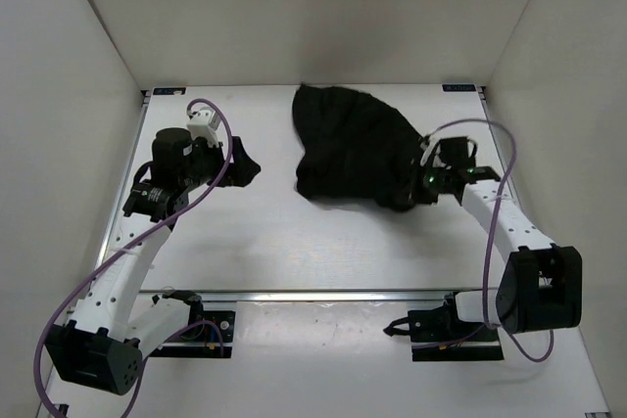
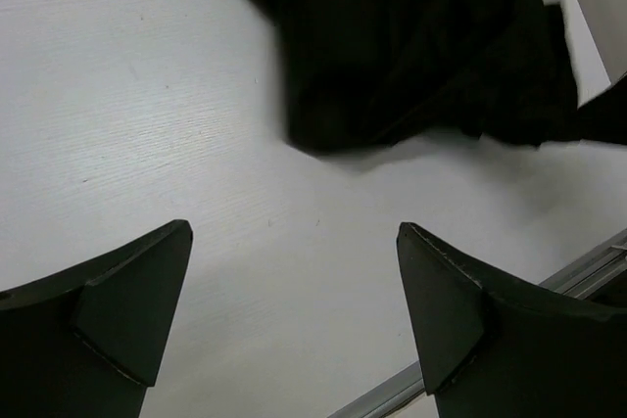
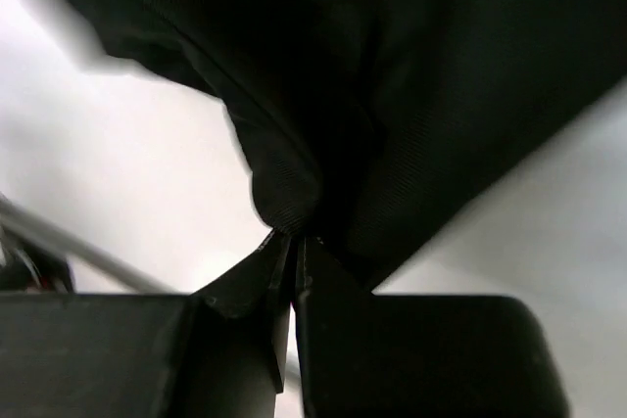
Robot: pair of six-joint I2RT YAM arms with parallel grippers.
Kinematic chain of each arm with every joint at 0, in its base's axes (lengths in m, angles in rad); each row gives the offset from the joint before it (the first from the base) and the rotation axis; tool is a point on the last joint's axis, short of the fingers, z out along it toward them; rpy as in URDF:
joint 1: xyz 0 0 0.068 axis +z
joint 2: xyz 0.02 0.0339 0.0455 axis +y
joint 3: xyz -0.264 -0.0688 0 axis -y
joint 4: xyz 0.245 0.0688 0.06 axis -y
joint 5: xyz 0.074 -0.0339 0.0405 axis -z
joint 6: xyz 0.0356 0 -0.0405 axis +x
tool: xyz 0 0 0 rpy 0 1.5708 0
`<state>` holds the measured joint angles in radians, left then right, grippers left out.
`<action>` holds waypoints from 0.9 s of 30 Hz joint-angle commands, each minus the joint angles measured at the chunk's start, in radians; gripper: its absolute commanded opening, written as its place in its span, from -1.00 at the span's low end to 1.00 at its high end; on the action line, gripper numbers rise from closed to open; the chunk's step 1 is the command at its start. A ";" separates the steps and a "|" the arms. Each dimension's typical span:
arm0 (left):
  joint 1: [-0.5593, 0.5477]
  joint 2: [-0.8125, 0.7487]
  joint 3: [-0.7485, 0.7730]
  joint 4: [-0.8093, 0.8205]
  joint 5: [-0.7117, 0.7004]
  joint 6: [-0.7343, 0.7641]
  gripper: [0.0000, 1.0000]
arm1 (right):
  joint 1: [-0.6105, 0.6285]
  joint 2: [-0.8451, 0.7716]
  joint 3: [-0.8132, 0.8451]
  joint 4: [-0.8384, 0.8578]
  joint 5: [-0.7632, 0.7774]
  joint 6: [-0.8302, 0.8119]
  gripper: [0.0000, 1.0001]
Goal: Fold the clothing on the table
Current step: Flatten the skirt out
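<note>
My right fingers pinch the right edge of the black clothing; my wide-open, empty left fingers hover nearer the left edge of the tabletop.

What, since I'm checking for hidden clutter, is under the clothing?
The white table shows beside the clothing; whatever lies beneath the bunched fabric is covered. The right end effector is shut on its edge.
</note>
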<state>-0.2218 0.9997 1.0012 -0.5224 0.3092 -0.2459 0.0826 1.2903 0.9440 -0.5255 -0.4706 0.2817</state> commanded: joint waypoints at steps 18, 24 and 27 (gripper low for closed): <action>-0.028 0.341 -0.020 0.165 0.094 -0.059 0.85 | -0.008 -0.232 0.013 -0.104 -0.030 0.042 0.83; -0.005 0.522 0.083 0.239 0.194 -0.085 0.75 | 0.173 -0.135 -0.059 0.081 0.021 0.151 0.78; -0.010 0.600 0.091 0.303 0.276 -0.153 0.63 | 0.203 -0.082 -0.048 0.110 0.033 0.152 0.78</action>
<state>-0.2249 1.5810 1.0573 -0.3126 0.4717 -0.3500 0.2714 1.1881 0.8841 -0.5148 -0.4671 0.3943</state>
